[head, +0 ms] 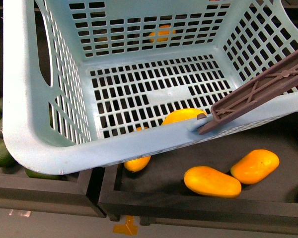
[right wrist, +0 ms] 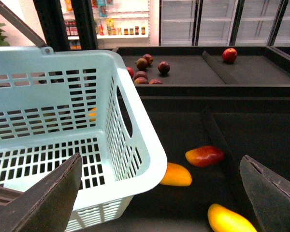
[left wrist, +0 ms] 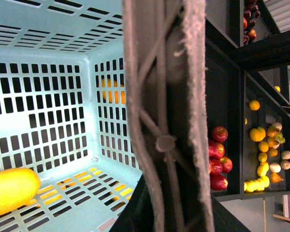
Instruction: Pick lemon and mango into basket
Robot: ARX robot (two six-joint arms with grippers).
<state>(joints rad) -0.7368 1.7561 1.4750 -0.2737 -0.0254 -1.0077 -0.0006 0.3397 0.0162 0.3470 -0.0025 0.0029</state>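
Right gripper hangs with its jaws spread wide apart.

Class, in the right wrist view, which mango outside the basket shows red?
The red-blushed mango; the orange mango and yellow mango show no red.

No readable text, labels or numbers anywhere.

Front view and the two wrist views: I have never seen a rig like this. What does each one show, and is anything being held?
This is a two-armed robot at a fruit display. The front view looks out from its body: a turquoise basket is over a dark bin of mangoes, with one yellow fruit inside the basket. The left wrist camera is filled by the basket's handle, so that arm probably carries it, though its fingers are unclear. The right gripper is open and empty.
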